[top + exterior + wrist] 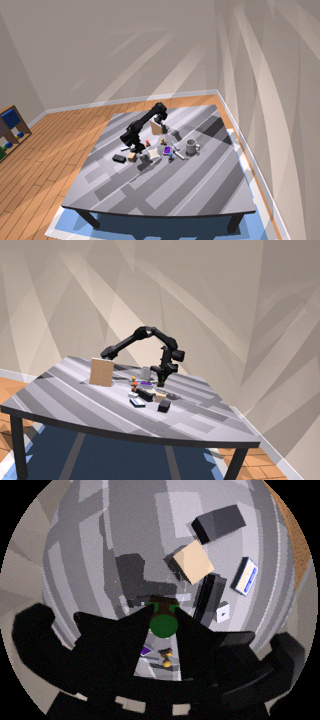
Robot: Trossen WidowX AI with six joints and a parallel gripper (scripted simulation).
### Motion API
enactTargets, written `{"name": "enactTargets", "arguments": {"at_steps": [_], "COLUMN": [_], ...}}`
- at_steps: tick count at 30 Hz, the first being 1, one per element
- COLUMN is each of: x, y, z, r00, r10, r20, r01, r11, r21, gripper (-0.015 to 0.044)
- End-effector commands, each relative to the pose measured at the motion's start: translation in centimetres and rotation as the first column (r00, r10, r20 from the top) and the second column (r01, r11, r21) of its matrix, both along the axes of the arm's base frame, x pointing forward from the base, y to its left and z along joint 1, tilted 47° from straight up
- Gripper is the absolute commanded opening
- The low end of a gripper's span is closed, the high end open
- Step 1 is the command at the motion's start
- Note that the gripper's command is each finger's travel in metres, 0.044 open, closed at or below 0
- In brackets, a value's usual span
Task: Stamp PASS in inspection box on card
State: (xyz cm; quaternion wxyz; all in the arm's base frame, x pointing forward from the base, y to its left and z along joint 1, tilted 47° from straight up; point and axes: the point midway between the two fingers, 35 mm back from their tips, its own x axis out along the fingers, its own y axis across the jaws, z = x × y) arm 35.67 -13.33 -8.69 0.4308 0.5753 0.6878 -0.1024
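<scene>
My gripper [140, 150] [160, 380] [164, 608] is shut on the green-knobbed stamp [161, 384] [164, 626], held upright above the bench. The top view shows it left of the pale card [153, 153] [150, 391]. The card has small dark marks, too small to read; the wrist view mostly hides it behind the stamp and fingers. The purple ink pad [167, 150] [146, 383] [145, 651] lies beside the card. A red-knobbed stamp [147, 142] [135, 386], a yellow-knobbed stamp [162, 141] [133, 380] [166, 658] and a blue-knobbed stamp [170, 157] stand nearby.
A wooden block [131, 157] [160, 397] [193, 562], a black block [119, 158] [164, 405] [220, 523], a long black block [144, 394] [209, 599] and a blue-white box [125, 147] [137, 402] [245, 576] lie near the gripper. A grey mug [191, 145] and an upright board [156, 128] [101, 372] stand farther off.
</scene>
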Motion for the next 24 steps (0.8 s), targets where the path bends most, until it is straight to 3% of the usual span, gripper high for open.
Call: {"name": "enactTargets", "arguments": {"at_steps": [1,24], "x": [0.4,1.1], "y": [-1.1,-0.4], "z": [-0.8,-3.8], "r00": [1.000,1.000], "r10": [0.003,0.004], "r20": [0.007,0.009], "r01": [-0.003,-0.004], "r11": [1.000,1.000], "r21": [-0.009,-0.009], "gripper": [0.0000,0.0000]}}
